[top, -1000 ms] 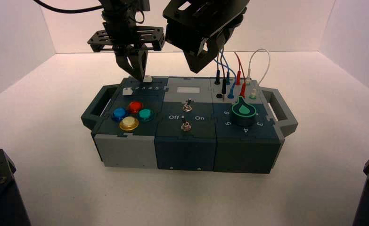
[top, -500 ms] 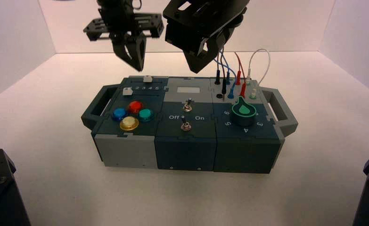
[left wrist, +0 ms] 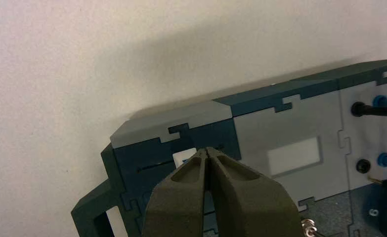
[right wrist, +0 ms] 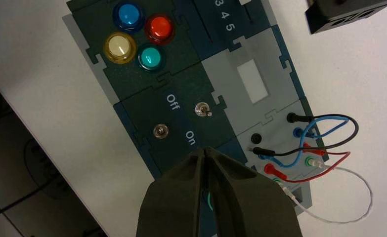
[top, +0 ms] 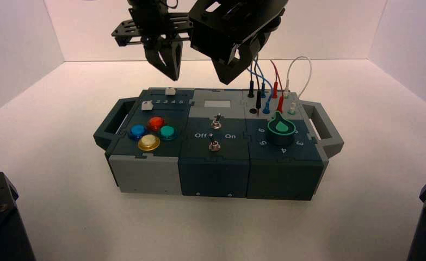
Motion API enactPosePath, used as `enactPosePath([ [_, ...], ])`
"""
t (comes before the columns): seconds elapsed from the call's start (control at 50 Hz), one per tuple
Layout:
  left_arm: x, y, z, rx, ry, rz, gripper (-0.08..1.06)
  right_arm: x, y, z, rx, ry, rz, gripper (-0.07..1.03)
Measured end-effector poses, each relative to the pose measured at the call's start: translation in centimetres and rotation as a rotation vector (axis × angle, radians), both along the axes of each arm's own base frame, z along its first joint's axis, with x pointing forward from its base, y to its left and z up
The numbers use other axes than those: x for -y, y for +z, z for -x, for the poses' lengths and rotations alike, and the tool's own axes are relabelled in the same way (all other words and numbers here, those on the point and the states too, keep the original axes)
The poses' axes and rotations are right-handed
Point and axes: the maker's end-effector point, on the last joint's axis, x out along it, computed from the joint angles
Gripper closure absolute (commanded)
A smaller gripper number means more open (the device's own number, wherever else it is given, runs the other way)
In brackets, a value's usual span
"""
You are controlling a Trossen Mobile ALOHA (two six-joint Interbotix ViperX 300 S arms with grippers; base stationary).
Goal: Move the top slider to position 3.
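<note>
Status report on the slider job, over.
Left gripper shut, raised above the box's back edge. Right gripper shut, hovering. Top slider untouched by either. Path clear.

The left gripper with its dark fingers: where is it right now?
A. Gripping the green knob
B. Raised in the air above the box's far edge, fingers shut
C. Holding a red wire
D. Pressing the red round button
B: the left gripper hangs above the dark blue and grey box, its fingers pressed together, touching nothing.
</note>
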Motion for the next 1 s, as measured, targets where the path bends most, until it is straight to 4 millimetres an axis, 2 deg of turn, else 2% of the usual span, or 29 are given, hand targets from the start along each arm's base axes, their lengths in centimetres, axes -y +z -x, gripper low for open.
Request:
enactPosePath([
  [0.44, -0.1, -1.9, 0.2, -0.039, 0.001, -0.025, 1.01, 0.0, 0.0, 0.0, -0.001, 0.000, 0.001, 0.98],
  [0.64, -0.1, -2.0, 0.2, -0.040, 0.001, -0.026, 1.01, 0.0, 0.0, 0.0, 0.000, 0.000, 0.000, 0.98],
  [0.74, -0.1, -1.3, 0.1, -0.027, 0.002, -0.018, 1.01, 0.0, 0.0, 0.0, -0.001, 0.000, 0.001, 0.98],
  [0.9, 0.0, 1.0, -0.1, 0.022, -0.002, 0.012, 1.01, 0.0, 0.0, 0.0, 0.000, 0.000, 0.000, 0.98],
  [1.0, -0.1, 1.8, -0.1, 0.036, -0.007, 0.015, 1.01, 0.0, 0.0, 0.0, 0.000, 0.000, 0.000, 0.98],
])
